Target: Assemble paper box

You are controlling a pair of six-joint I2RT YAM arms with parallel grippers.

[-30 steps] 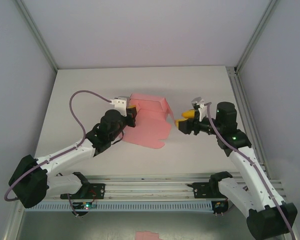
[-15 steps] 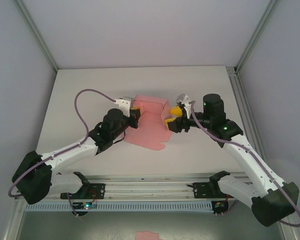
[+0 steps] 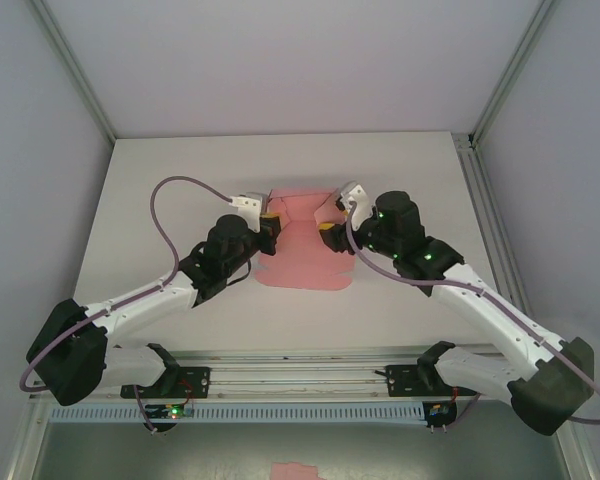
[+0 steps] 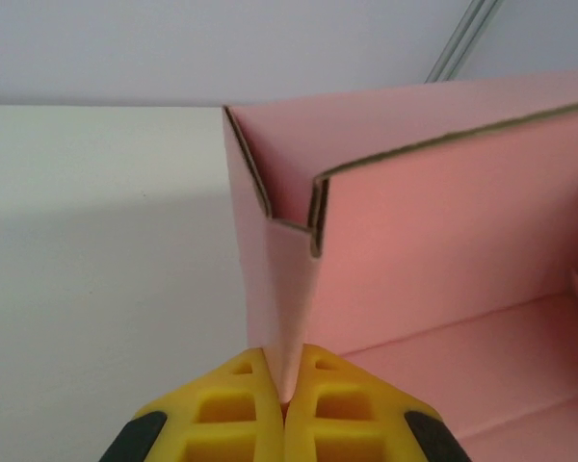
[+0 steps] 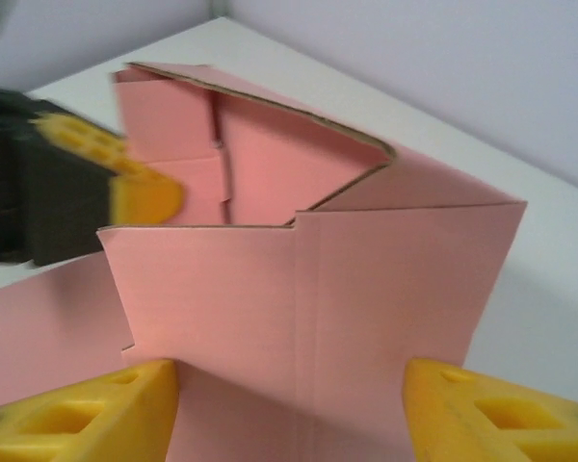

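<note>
Box [image 3: 302, 262] lies between both grippers: left gripper [image 4: 284, 390] clamped on its left wall, right gripper [image 5: 289, 380] apart, straddling its right wall straight ahead.

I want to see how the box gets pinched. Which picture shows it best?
The left wrist view: close up, the left fingers are shut on the box's side wall. The top view shows the whole box, but small; the right wrist view, another wall between the right fingers.
</note>
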